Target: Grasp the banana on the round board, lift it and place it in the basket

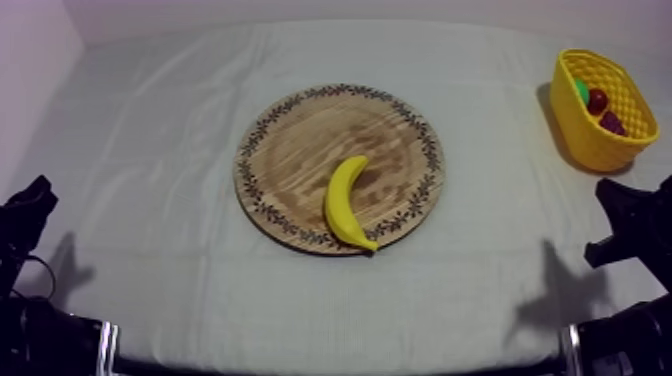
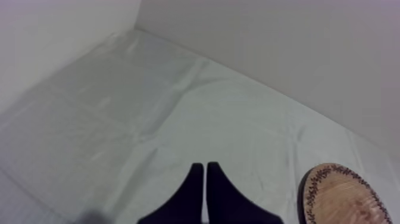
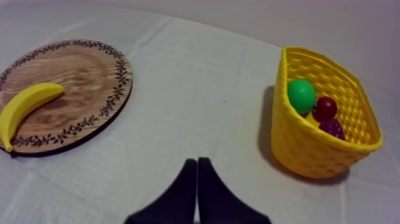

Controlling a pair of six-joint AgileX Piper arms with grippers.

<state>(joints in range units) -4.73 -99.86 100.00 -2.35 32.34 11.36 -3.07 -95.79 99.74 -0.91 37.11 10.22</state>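
Two grippers rest low at the near side of the table, one at each side, both well apart from the fruit. The left gripper (image 2: 205, 168) has its black fingers pressed together in a narrow wedge with nothing between them. It points over bare cloth (image 2: 119, 119), with a piece of the wooden board (image 1: 300, 140) and its patterned rim nearby. The right gripper (image 3: 197, 162) is closed on nothing in the same way and points at the stretch of cloth between the board and the yellow basket (image 3: 297, 149).

The top view gives the whole layout. The board lies at the middle of the table, and the banana (image 1: 347, 203) lies on its near right part. The banana is curved, and its lower tip reaches the board's near rim. The basket stands at the far right, well apart from the board.

The right wrist view looks into the basket more plainly. A green fruit (image 3: 302, 95), a small red fruit (image 3: 325, 108) and a purple fruit (image 3: 332, 127) lie close together against its near left wall. The purple one is too small to name. The same view shows the banana at the board's edge, untouched.
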